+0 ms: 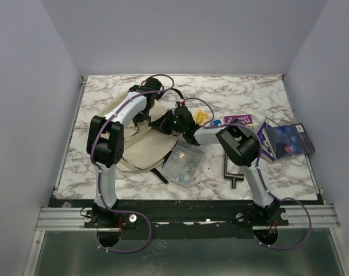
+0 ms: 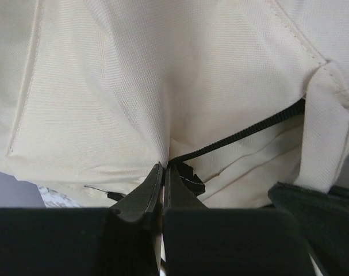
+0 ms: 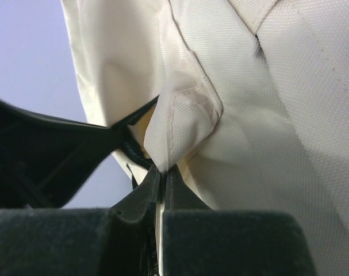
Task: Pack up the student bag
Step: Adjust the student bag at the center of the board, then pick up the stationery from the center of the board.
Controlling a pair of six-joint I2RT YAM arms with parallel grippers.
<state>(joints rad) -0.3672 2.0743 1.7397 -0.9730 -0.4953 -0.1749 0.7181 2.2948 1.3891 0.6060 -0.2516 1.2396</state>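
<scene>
The cream student bag (image 1: 141, 148) lies on the marble table at centre left, with black straps and zip lines. My left gripper (image 1: 144, 117) reaches over its far end. In the left wrist view the gripper (image 2: 164, 167) is shut on a pinch of the bag's cream fabric (image 2: 122, 86), right beside a black zip line (image 2: 249, 131). My right gripper (image 1: 167, 123) meets the bag's right side. In the right wrist view it (image 3: 164, 170) is shut on a stitched fold of the bag's fabric (image 3: 180, 123), and the bag (image 3: 277, 115) looks lifted there.
A small clear plastic pouch (image 1: 183, 163) lies just right of the bag. A black T-shaped tool (image 1: 231, 172) lies near the front. A yellow item (image 1: 200, 117), a purple card (image 1: 239, 120) and a dark blue book (image 1: 286, 141) lie to the right.
</scene>
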